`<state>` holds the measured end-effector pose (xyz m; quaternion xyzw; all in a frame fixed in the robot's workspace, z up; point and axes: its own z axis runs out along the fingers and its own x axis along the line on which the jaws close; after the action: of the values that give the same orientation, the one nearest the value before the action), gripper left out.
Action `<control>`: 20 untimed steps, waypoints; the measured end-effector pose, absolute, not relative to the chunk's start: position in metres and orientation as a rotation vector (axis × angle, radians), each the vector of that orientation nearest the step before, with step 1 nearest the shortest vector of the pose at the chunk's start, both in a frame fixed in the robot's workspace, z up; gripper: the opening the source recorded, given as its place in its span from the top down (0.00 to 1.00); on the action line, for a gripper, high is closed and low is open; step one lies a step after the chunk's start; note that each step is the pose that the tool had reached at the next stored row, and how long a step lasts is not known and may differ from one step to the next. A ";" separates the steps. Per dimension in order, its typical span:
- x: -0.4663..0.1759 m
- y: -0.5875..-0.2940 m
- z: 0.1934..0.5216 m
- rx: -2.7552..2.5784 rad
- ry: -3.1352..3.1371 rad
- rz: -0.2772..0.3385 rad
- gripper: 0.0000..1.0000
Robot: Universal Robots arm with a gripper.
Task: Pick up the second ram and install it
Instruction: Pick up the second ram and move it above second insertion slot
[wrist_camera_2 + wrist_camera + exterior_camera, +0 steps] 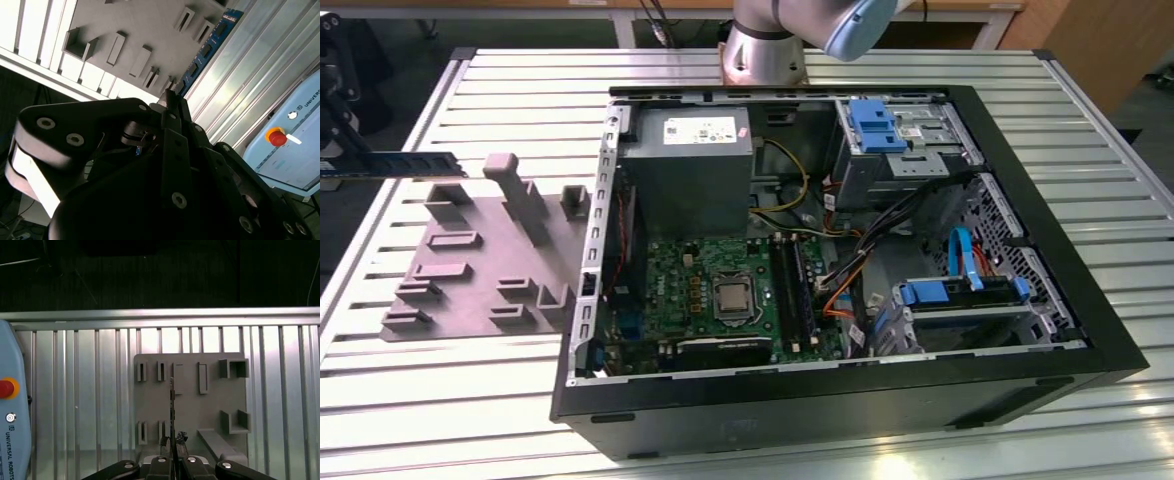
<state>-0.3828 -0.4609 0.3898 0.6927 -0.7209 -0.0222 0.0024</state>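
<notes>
The second ram (403, 162) is a thin blue-green stick held level in the air at the exterior view's far left, above the table and beside the grey plastic holder (474, 265). My gripper (339, 158) is shut on one end of it. In the second wrist view the stick (207, 47) runs out from my fingertips (169, 100) past the holder (145, 30). In the first wrist view it shows edge-on (172, 407) over the holder (210, 405), with my gripper (172, 444) clamped on it. The green motherboard (707, 270) with its long black slots (797, 285) lies inside the open computer case.
The black computer case (1067, 330) lies open on the ribbed metal table (467, 400), with a power supply (683, 170), blue drive brackets (961, 292) and loose cables (854, 270) inside. The arm's base (767, 45) stands behind the case. A control pendant with a red button (276, 137) lies nearby.
</notes>
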 end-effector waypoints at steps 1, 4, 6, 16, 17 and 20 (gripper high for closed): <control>-0.383 -0.461 0.390 2.173 -2.261 -0.070 0.86; -0.381 -0.461 0.390 2.173 -2.261 -0.069 0.86; -0.371 -0.461 0.390 2.173 -2.261 -0.070 0.86; -0.369 -0.461 0.390 2.173 -2.261 -0.069 0.86; -0.368 -0.461 0.390 2.173 -2.261 -0.069 0.86; -0.368 -0.461 0.390 2.173 -2.261 -0.070 0.86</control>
<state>-0.3678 -0.4609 0.3898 0.6927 -0.7209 -0.0222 0.0024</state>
